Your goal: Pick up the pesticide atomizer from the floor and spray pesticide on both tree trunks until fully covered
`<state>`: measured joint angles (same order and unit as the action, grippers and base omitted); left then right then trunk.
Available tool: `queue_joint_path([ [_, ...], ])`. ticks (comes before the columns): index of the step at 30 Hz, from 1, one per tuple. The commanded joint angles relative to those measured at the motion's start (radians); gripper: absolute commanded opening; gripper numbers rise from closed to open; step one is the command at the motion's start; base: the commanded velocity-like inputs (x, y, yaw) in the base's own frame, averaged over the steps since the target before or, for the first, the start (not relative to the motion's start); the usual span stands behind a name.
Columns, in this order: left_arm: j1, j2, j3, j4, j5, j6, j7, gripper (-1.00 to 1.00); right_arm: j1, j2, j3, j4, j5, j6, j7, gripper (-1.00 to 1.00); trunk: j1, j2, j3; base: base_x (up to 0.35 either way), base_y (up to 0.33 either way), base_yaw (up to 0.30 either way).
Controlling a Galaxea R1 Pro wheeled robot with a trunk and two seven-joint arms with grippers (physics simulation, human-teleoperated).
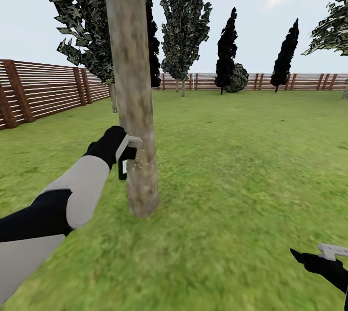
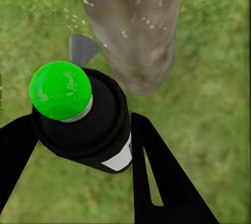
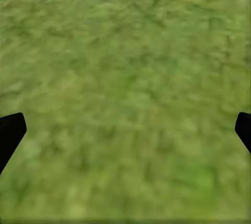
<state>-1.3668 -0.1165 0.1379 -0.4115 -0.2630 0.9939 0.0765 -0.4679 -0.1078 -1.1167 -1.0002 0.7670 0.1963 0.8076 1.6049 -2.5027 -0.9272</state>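
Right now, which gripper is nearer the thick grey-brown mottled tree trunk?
Left. The left gripper holds the dark pesticide atomizer right beside the thick grey-brown mottled tree trunk; the right gripper hangs open over grass, far off.

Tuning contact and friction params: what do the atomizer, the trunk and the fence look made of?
Pesticide atomizer: glossy dark plastic by its sheen, with a shiny green cap and a white label.
Tree trunk: rough matte bark, mottled grey-brown.
Fence: brown horizontal slats, likely wood, though the flat render leaves it open.
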Motion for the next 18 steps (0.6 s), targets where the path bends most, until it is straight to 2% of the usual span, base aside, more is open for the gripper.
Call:
queue_joint_path([
  [1,-0.014,-0.001,0.0,0.0,0.0,0.001,0.0,-1.0,0.0,0.0,0.0,0.0,0.0,0.0,0.0,1.0,0.0,0.0,0.0,0.0,0.0,0.0],
  [18,-0.168,-0.002,0.0,0.012,0.004,0.007,0.0,-1.0,0.0,0.0,-0.001,0.0,0.0,0.0,0.001,1.0,0.0,0.0,0.0,0.0,0.0,0.0],
])
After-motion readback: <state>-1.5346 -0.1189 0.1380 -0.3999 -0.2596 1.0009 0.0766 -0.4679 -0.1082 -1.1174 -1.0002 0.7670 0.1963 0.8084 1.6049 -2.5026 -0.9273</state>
